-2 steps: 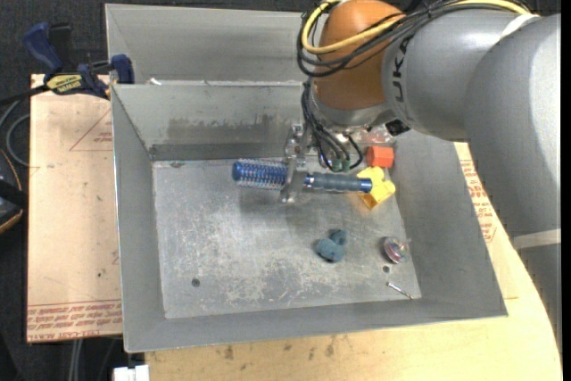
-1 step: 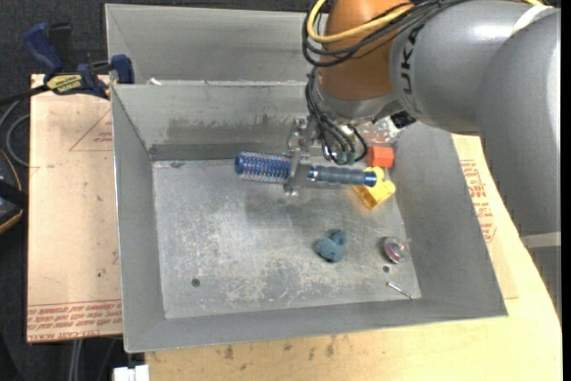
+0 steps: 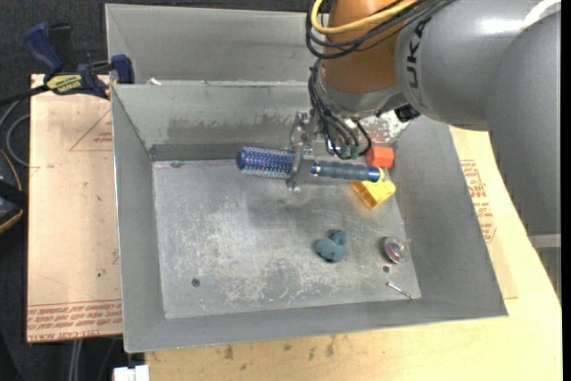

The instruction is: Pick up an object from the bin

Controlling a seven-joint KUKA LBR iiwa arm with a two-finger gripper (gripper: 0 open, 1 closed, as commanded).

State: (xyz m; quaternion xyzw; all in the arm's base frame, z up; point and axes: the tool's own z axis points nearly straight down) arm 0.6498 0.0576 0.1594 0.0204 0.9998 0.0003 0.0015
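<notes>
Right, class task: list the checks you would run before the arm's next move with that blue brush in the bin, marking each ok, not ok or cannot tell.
1. Grip: blue hairbrush sits between the jaws, where bristles meet handle: ok.
2. Brush roughly level: ok.
3. Brush clear of the bin floor: cannot tell.
4. Handle tip free of yellow block and orange block: cannot tell, they crowd it.
5. Teal lump well away from the brush: ok.
</notes>
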